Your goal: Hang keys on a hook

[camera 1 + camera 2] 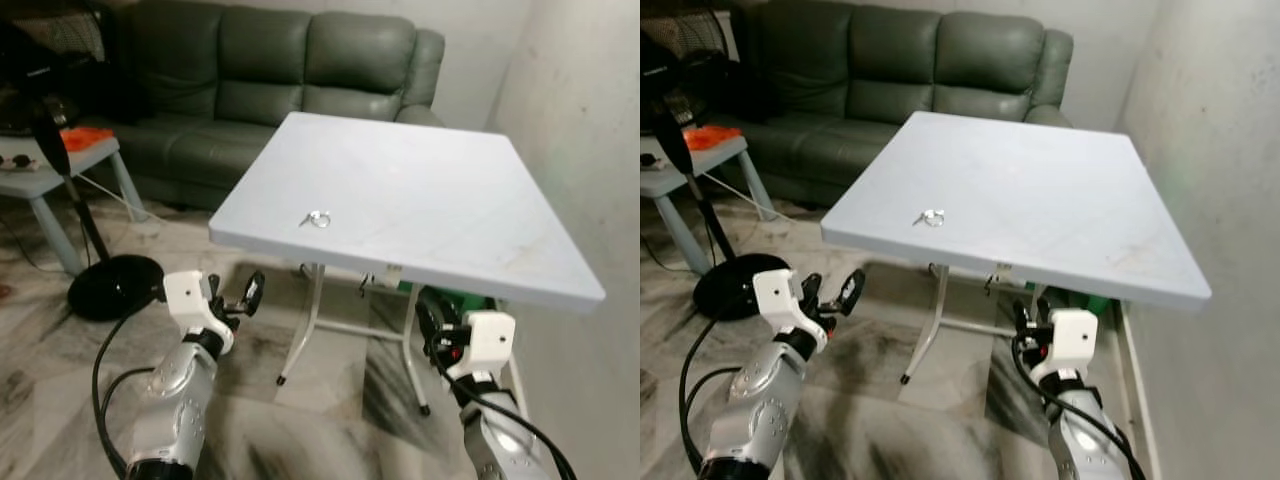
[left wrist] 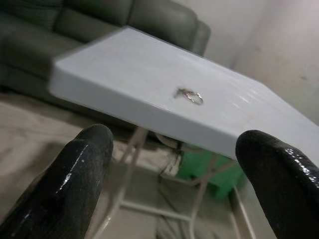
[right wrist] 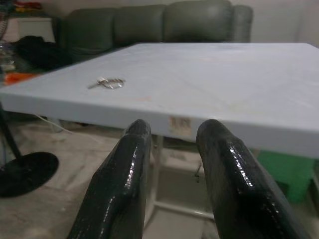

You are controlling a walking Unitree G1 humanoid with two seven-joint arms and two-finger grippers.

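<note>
Approach step: small silver key ring (image 1: 318,219) lies untouched on white square plastic table (image 1: 450,200); left gripper (image 1: 232,296) wide, right gripper (image 3: 172,149) narrowly parted, both above the edge; next, reach and pinch

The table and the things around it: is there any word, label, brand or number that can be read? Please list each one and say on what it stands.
No text can be read.
A small sticker sits on the front edge of the white table; its print is too blurred to read.
The keys lie on the tabletop; no marking shows on them.
</note>
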